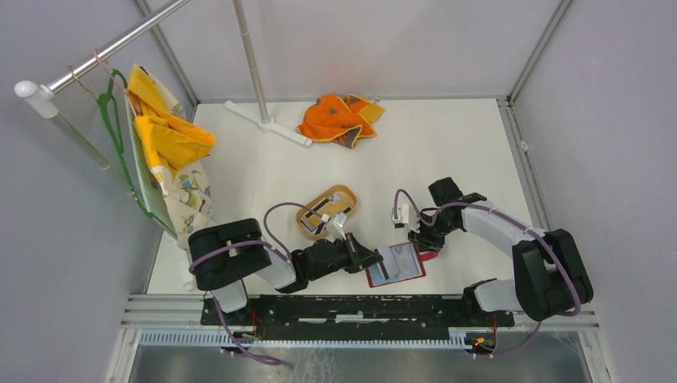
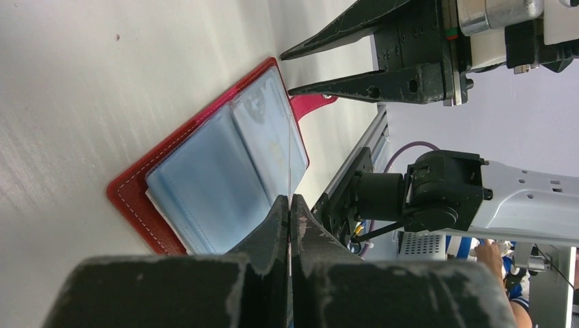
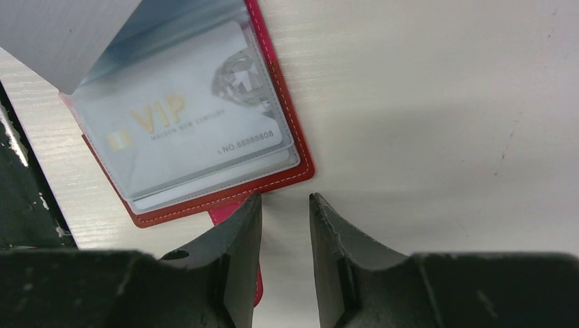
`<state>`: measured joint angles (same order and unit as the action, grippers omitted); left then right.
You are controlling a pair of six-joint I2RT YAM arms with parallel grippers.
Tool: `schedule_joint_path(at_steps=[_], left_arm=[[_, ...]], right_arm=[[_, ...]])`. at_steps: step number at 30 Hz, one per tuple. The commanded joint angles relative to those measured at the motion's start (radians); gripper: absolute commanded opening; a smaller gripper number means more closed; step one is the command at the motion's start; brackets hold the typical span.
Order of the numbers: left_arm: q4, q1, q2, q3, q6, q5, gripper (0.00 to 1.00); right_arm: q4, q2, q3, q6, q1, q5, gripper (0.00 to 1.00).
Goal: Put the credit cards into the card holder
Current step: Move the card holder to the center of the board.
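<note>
Left tool (image 2: pixel 290 199) pinches credit card (image 3: pixel 61 34), seemingly edge-on, over card holder (image 2: pixel 130 198).

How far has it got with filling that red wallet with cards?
One VIP card already sits in a sleeve of the card holder. The left gripper pinches what looks like a second card over it. More cards wait in the tray.

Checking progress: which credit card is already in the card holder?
The silver VIP card, sleeved inside the red card holder; other cards sit in the wooden tray.
</note>
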<state>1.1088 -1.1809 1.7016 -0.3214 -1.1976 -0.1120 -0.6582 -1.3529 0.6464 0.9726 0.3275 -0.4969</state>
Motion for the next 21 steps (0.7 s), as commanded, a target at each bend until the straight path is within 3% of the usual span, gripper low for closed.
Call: schedule_joint_path(at_steps=[1,21], left_arm=[[0.027,-0.008,0.017,-0.022,-0.026,-0.025,0.02],[-0.097,-0.028,0.037,-0.053,-0.081,-0.059,0.02]], right_arm=[[0.014,-0.003,-0.005,-0.007,0.006,0.019,0.38],[0.016,0.002,-0.005,-0.012,0.012,0.025,0.38]])
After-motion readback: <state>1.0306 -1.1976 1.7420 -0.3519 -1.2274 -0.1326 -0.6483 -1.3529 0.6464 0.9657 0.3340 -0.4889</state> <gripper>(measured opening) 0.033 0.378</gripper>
